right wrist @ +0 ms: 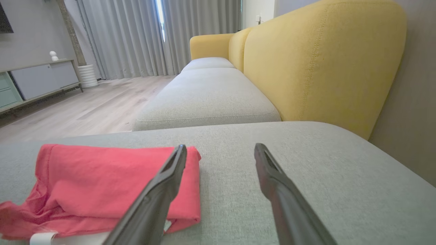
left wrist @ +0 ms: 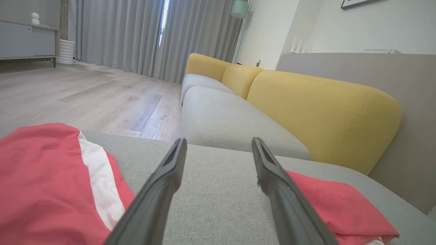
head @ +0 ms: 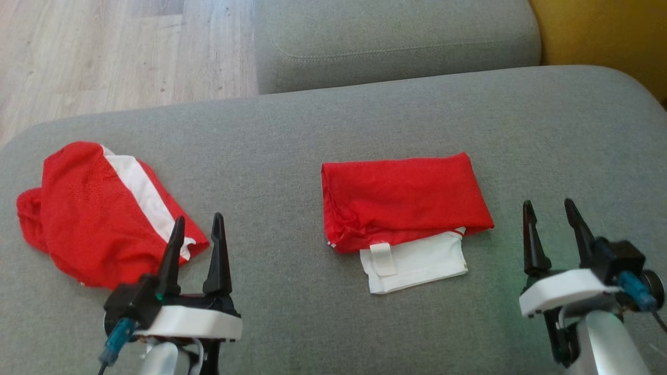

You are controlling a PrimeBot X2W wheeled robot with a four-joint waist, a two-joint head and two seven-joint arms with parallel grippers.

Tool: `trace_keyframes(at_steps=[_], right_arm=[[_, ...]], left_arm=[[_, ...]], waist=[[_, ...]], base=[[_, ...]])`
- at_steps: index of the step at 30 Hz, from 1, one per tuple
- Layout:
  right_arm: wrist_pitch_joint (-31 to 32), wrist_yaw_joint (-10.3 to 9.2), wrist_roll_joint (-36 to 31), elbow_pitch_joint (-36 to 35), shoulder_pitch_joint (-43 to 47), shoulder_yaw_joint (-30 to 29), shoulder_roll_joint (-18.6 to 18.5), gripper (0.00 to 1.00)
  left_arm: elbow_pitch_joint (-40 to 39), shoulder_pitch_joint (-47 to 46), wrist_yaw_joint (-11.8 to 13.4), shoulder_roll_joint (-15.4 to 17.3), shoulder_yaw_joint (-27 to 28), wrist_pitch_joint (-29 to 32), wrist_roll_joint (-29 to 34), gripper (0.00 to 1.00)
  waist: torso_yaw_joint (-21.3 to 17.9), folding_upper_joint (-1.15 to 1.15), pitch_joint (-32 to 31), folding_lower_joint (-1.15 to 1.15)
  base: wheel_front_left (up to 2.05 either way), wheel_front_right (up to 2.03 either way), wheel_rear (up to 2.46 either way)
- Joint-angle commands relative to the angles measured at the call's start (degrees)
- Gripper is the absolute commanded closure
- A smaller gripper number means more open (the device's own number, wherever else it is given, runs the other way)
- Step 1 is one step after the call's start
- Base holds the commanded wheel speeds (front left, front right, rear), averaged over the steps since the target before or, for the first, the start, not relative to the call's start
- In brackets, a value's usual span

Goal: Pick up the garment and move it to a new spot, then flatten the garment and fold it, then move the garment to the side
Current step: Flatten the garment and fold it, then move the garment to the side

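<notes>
Cushion [head: 547, 135] of grey sofa, broad, spread under both arms in head view. Bears folded red garment [head: 404, 198] near its middle, lying flat, with white layer [head: 417, 263] sticking out from under the red at the six o'clock edge (small white tab on that layer). Bears also rumpled red-and-white garment [head: 99, 219] at nine o'clock from the folded one, well apart from it and close to the cushion's edge.

Left gripper [head: 198, 217] at seven o'clock of head view, jaws spread wide and holding nothing, fingers pointing to twelve, just beside the rumpled garment's five o'clock corner; touching or not, cannot tell. Right gripper [head: 548, 203] at four o'clock, likewise gaping and empty, just past the folded garment's three o'clock end, over bare cushion.

Beyond, at twelve o'clock: second grey seat cushion [head: 396, 41], pale wooden floor [head: 104, 52] at eleven, yellow backrest [right wrist: 323, 61] at one.
</notes>
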Motion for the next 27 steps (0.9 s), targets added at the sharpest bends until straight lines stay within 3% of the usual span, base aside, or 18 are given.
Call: trace_keyframes(at_steps=[1,14,20,27], right_arm=[[-0.62,-0.05,-0.42,-2.45,-1.26,1.18,0.12,0.0],[3.52,-0.05,-0.4,-3.96,-3.66,0.72,0.32,0.0],[7.11,-0.05,-0.63,1.65,-9.1,-1.48,0.33,0.0],[11.47,-0.05,-1.1,12.86,-15.32,-4.15,0.33,0.0]], left_arm=[[-2.01,-1.43,0.03,0.21,1.93,-0.46,0.74,0.0],[-2.03,-3.68,-0.32,0.21,0.1,-0.46,0.72,0.0],[-1.4,-6.0,-0.68,0.21,-0.66,-0.46,0.7,0.0],[-0.92,-7.62,-0.93,0.21,-1.45,-0.46,0.44,0.0]], waist=[[-0.06,0.0,0.07,0.0],[2.19,0.0,4.05,0.0],[5.03,0.0,7.09,0.0],[8.02,0.0,9.58,0.0]], base=[[0.0,0.0,0.0],[0.0,0.0,0.0],[0.0,0.0,0.0],[0.0,0.0,0.0]])
